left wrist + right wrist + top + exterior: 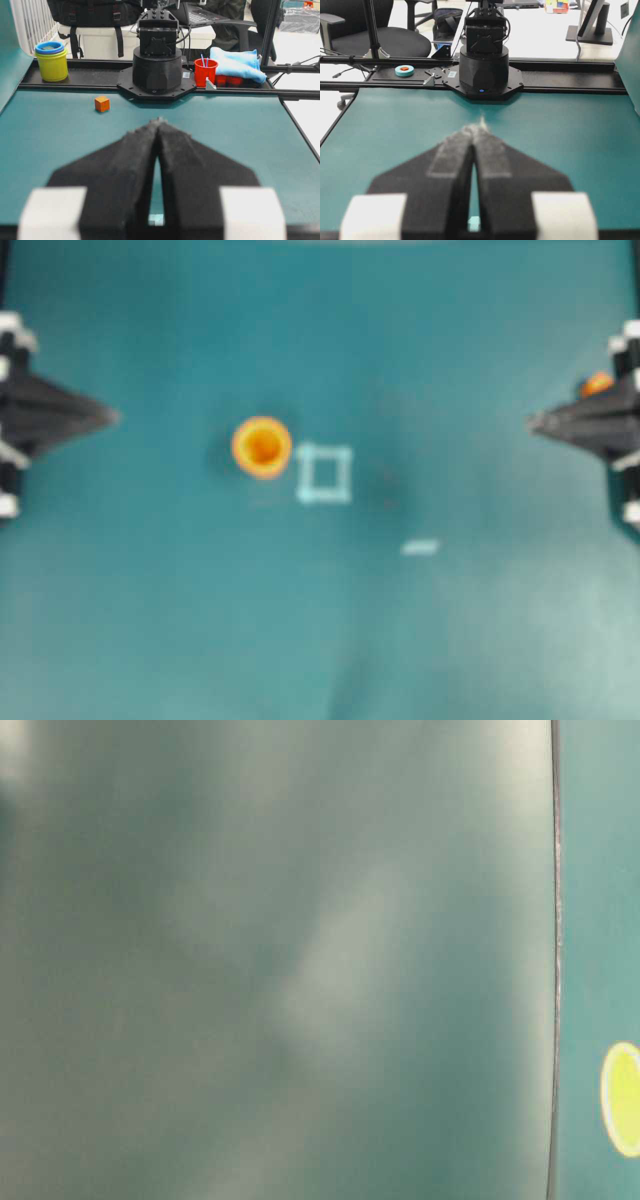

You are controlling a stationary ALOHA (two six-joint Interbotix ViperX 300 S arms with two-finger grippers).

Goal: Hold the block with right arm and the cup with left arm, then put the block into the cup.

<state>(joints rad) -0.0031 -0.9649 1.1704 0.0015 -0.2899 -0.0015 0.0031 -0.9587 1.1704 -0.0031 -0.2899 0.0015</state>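
The orange cup stands upright on the teal table, left of centre, mouth up. The small orange block lies at the far right edge, beside the right arm; the left wrist view shows the block on the mat in front of that arm's base. My left gripper is at the left edge, shut and empty, well left of the cup. My right gripper is at the right edge, shut and empty, a little left of the block. Neither wrist view shows the cup.
A pale tape square lies just right of the cup and a short tape strip nearer the front. Beyond the table's far edge stand stacked yellow cups, a red cup and a blue cloth.
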